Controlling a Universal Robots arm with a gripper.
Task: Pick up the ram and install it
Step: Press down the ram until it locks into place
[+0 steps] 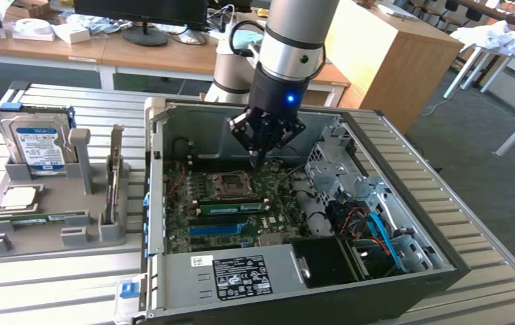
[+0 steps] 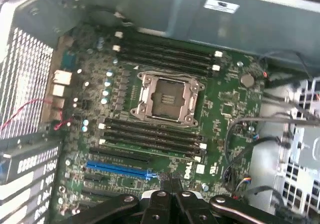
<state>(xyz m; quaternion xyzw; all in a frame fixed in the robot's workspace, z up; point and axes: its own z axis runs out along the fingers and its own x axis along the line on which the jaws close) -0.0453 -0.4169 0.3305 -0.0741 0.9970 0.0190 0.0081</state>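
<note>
open case, green ram (image 1: 230, 208) seated

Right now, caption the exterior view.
Shut gripper hovers over motherboard in open PC case.

White "DELL" lettering, seen upside down, stands on the motherboard (image 2: 165, 134) near the blue slot (image 2: 117, 169). The power supply label (image 1: 239, 274) at the exterior view's lower centre carries print that seems too small to read.

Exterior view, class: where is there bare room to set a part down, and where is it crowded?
Free: the slatted table in front of the grey holder, and the strip at the exterior view's right of the case. Crowded: inside the case, cables and the tool over the motherboard.
</note>
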